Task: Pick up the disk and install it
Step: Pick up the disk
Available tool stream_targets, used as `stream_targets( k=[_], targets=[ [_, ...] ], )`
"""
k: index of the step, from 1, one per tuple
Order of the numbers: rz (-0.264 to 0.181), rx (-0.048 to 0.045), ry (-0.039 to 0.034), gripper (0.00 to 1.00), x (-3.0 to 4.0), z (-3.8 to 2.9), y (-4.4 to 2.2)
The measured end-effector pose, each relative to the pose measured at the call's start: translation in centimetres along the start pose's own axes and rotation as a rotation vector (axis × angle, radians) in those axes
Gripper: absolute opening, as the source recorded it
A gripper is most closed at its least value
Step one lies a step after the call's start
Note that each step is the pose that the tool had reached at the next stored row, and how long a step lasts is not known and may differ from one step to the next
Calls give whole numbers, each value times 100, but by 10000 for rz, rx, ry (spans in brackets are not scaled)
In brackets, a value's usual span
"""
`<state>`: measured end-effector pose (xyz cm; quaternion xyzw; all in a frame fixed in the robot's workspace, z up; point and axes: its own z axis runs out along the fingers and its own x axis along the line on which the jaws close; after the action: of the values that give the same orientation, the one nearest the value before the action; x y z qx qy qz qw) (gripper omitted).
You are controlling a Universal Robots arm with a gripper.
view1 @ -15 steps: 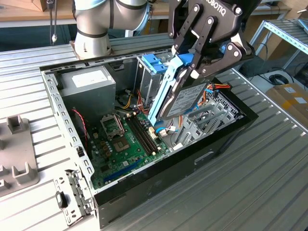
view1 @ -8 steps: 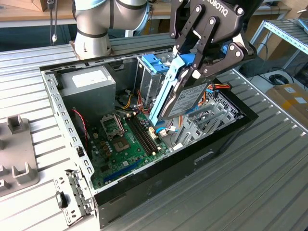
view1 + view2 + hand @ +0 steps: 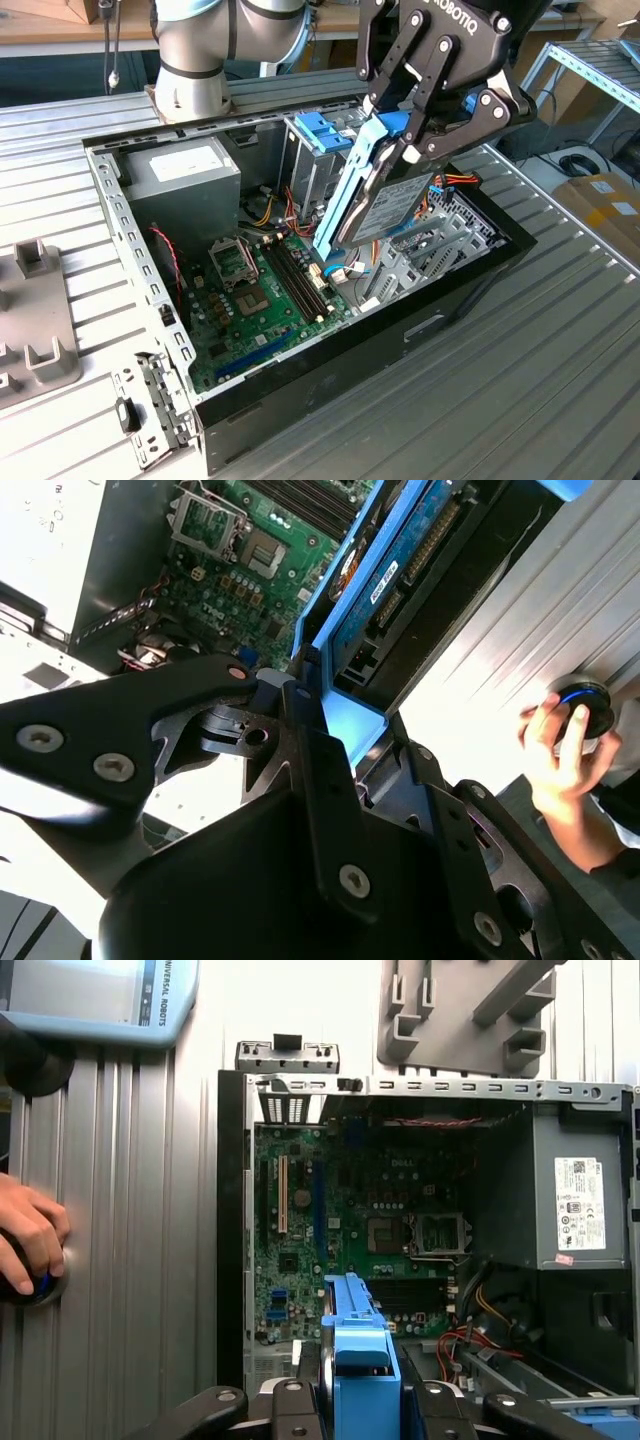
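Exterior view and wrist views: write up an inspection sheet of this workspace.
Surface: ribbed metal table, carrying the open computer case.
Job's things: the disk in its blue carrier, tilted steeply over the case, not seated.
Clutter: grey fixture and loose metal bracket beside the case.
Grippers: gripper, fingers shut on the disk.
Cables: coloured wire bundles inside the case.
Surroundings: a person's hand on a round knob; metal rack.

The disk [image 3: 390, 208] (tilted) hangs over the case [image 3: 350, 372].
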<state>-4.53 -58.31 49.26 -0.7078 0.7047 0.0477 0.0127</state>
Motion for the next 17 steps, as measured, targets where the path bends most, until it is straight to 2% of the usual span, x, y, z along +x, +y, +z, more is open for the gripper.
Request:
stream_targets(
  k=[17],
  targets=[
    [0,0,0,37,2,8,-75]
  ],
)
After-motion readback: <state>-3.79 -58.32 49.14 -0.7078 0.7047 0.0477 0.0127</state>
